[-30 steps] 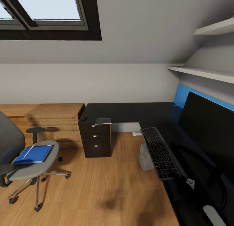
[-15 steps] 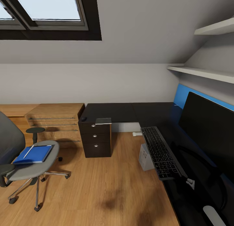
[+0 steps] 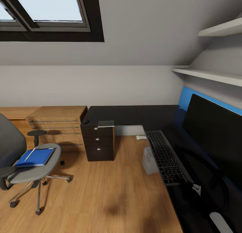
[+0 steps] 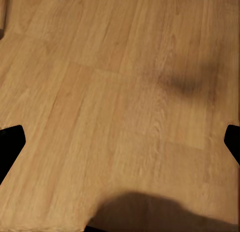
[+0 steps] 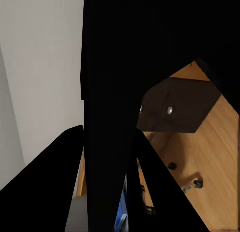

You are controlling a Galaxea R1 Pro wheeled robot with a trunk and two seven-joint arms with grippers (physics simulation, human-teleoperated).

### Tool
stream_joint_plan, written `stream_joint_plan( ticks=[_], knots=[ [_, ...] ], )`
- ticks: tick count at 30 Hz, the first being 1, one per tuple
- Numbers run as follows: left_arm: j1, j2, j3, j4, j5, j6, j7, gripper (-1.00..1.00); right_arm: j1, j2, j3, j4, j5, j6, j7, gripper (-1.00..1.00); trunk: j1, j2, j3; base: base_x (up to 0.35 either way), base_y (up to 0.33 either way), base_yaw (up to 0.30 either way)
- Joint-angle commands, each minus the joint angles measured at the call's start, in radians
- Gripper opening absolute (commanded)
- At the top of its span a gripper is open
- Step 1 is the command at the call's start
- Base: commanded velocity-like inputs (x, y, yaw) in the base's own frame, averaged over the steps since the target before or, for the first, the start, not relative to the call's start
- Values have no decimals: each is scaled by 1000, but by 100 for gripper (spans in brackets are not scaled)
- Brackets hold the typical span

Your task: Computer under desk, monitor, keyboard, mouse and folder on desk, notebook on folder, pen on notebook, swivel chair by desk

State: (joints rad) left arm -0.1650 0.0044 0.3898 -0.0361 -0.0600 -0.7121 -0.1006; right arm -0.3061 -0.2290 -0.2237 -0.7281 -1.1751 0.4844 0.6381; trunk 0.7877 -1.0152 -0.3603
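The grey swivel chair [image 3: 32,171] stands on the floor at the left, apart from the desk. The blue folder [image 3: 34,157] lies on its seat, with the thin pale pen [image 3: 29,154] on top. The black L-shaped desk [image 3: 131,114] runs along the back and right. On it are the monitor [image 3: 215,132], the small black mouse [image 3: 86,122] at the far left end and the greyish notebook [image 3: 107,124]. The silver computer [image 3: 149,160] stands under the desk. My left gripper [image 4: 120,142] hangs open over bare floor. Dark fingers [image 5: 50,192] of my right gripper blend with the keyboard they hold up.
The desk's black drawer unit [image 3: 99,144] stands beside low wooden shelving [image 3: 57,125] along the back wall. White wall shelves [image 3: 208,75] hang above the monitor. A skylight [image 3: 47,11] is at upper left. Wooden floor [image 3: 107,192] lies open between chair and desk.
The whole picture has shifted slightly, so the camera has moved a little. Nothing in the room has changed place.
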Motion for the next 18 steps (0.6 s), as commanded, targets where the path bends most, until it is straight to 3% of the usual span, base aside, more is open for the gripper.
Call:
stream_joint_plan(
  ticks=[1,10,18],
  knots=[
    [-1,0,9,1,-6,-3,-5,100,-1,0,-2,1,-7,8,-1,-100,0,-1,-1,-245,-158,0],
    [-1,0,9,1,-6,-3,-5,100,-1,0,-2,1,-8,7,-1,-100,0,-1,-1,-263,-148,0],
    [-1,0,9,1,-6,-3,-5,100,-1,0,-2,1,-8,6,-1,-100,0,-1,-1,-307,-34,0]
  ],
)
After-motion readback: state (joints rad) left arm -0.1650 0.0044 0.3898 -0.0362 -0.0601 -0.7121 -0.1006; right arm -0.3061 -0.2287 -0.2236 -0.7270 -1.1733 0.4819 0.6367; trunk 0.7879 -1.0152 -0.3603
